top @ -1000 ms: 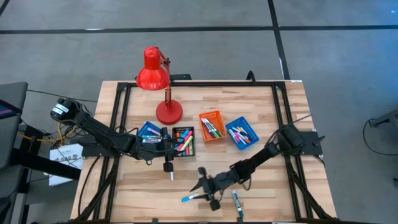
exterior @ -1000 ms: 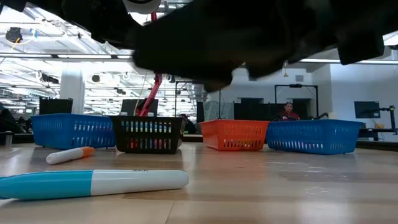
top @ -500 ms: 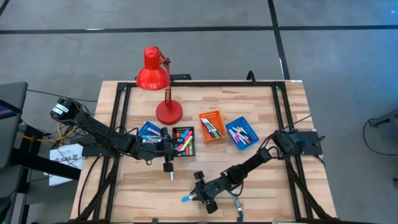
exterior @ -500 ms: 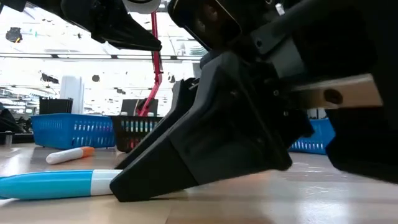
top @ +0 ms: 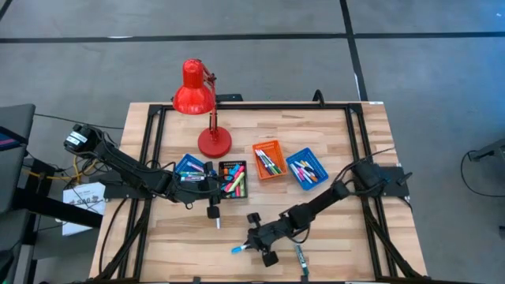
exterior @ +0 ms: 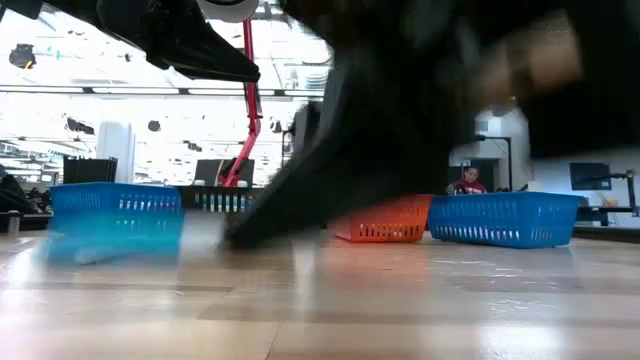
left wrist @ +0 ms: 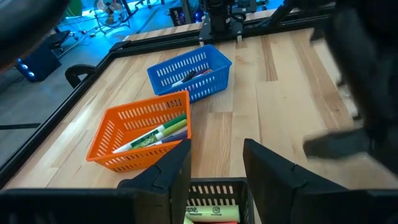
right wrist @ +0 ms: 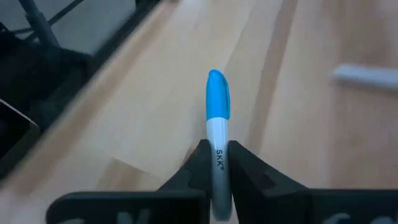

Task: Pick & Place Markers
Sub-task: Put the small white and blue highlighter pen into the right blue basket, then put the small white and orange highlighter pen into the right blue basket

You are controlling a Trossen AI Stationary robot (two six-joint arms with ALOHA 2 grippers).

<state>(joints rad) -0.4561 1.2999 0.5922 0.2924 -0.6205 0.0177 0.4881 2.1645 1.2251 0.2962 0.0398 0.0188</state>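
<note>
High view: compared with half a second back, the right gripper (top: 254,244) has hardly moved across the table, and the blue marker (top: 239,250) now pokes out from its fingers near the front edge. A second, green-capped marker (top: 300,256) lies on the wood just beside the right arm, same place as earlier. The left gripper (top: 210,183) hasn't budged, parked over the black tray (top: 232,179), with a small white marker (top: 218,222) lying loose just in front of it. There's a red lamp (top: 195,93) with a round base, then four small mesh trays in a row: blue tray (top: 188,166), black, orange tray (top: 269,158), and another blue tray (top: 307,169) on the right, all with markers inside. The table (top: 331,134) is pale wood planks in a black metal frame.

Low view: it's mostly a dark motion smear now where the gripper sat sharp on the table before; the blue marker that lay flat in front is only a bluish blur on the left, so I can't tell exactly where it sits.

Left wrist view: the left fingers (left wrist: 173,170) are spread apart over the black tray, holding nothing, with the orange tray and far blue tray beyond.

Right wrist view: the jaws are pinched tight on the blue marker's white barrel, its glossy blue cap pointing away over the wood.
</note>
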